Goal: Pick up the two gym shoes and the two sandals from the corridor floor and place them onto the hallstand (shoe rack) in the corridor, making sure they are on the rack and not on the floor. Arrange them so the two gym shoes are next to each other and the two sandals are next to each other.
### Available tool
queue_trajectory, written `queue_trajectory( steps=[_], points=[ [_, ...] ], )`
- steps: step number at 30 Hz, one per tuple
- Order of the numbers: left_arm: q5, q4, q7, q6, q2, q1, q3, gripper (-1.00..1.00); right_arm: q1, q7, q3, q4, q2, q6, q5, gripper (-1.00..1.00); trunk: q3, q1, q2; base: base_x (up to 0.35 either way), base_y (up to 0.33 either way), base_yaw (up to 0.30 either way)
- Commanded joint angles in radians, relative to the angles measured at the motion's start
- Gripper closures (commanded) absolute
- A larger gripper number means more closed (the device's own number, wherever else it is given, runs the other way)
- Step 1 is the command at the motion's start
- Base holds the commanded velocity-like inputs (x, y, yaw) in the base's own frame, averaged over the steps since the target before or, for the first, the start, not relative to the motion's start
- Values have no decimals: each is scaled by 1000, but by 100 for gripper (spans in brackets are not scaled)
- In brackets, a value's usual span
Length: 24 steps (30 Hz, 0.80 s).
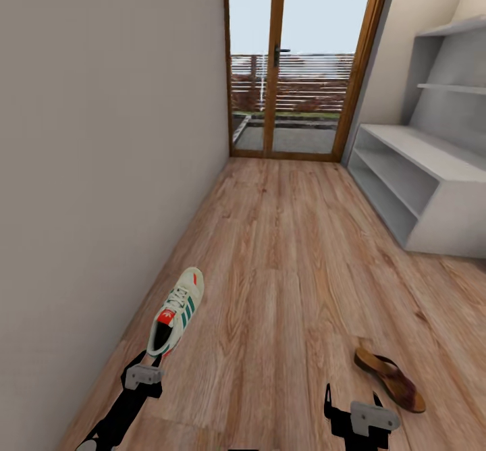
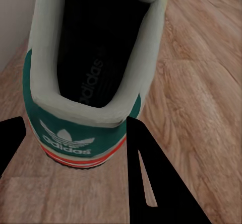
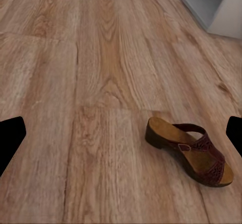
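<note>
Up off the corridor floor by the wall, gym shoe (image 1: 177, 310) heel-first right between the fingers of the left gripper (image 1: 144, 374), closed on it. Off to the right, sandal (image 1: 391, 379) just beside the right gripper (image 1: 351, 412), wide open, hallstand (image 1: 432, 188) well apart.

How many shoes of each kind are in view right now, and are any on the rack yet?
Sneakers: 1, held in the left gripper
Sandals: 1, on the floor near the right gripper
On the shoe rack: 0
Total shoes in view: 2
</note>
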Motion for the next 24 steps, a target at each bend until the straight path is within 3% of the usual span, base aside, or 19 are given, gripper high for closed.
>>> queue_trajectory(
  steps=[1,24],
  points=[
    [1,0,-7,-2,0,-1,3,100,0,-6,1,0,0,1,7,-100,-1,0,0,325,0,-29],
    [1,0,-8,-2,0,-1,3,100,-1,-6,-1,7,1,1,7,-100,-1,0,0,325,45,-5]
  ],
)
